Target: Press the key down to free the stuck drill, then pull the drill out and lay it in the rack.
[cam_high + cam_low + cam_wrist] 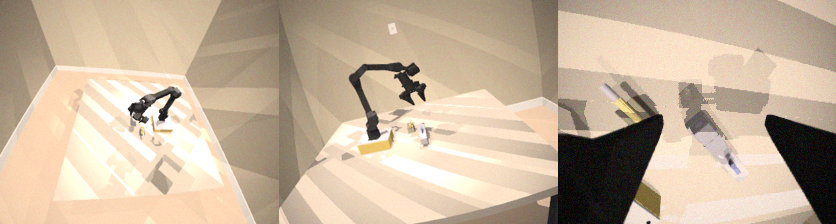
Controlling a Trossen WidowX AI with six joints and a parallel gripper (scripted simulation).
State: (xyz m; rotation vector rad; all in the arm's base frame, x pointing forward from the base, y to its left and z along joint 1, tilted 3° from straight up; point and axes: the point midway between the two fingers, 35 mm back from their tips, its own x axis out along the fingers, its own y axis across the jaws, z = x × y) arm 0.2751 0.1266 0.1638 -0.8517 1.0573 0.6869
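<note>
One arm, its gripper [413, 95] raised well above the table [488, 162], fingers spread wide with nothing between them. Landmark for positions: the yellow base block [375, 143] on which the arm stands.

Exterior view: the small holder with the drill [410, 125] stands just to the right of the base block, close to it but apart. The drill is upright, with a yellow shaft and a pale tip. A little farther right of the block, past the drill, sits the rack [424, 135], a pale grey piece with a blue mark on its upper part. Drill and rack are near each other and not touching.

Wrist view: both dark fingertips frame the picture at the left and right edges. Between them the rack [717, 145] lies on a diagonal; the drill [622, 104] shows at upper left, partly hidden by the left finger.

Top view: the drill [143, 132] appears as a small yellow mark to the left of the base block [161, 127]. The key cannot be made out at this size.
</note>
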